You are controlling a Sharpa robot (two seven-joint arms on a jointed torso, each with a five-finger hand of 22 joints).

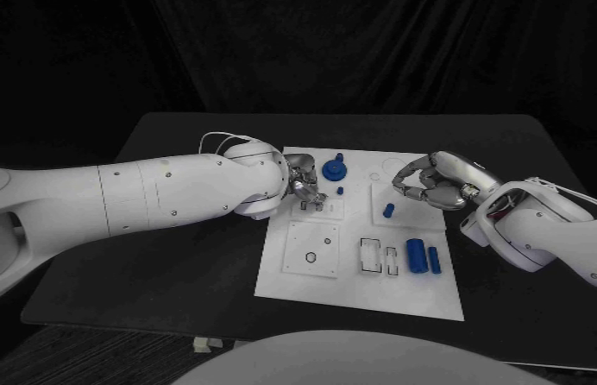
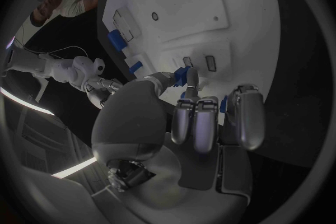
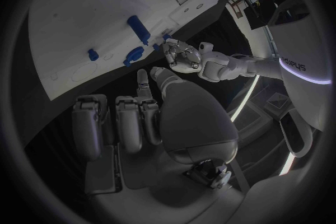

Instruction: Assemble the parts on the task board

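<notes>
Here, on a black counter (image 1: 186,255), the white task board (image 1: 373,281) carries blue parts: a round knobbed part (image 1: 334,170) at its far edge, a short peg (image 1: 388,211) and two cylinders (image 1: 424,256) near the right side. The left hand (image 1: 306,192) pinches a small blue part (image 2: 182,75) over the board. The right hand (image 1: 430,182) hovers above the far right corner, fingers (image 3: 129,123) curled in, holding nothing.

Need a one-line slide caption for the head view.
Both hands, left hand and right hand, poised over the white task board, blue parts scattered across it.
</notes>
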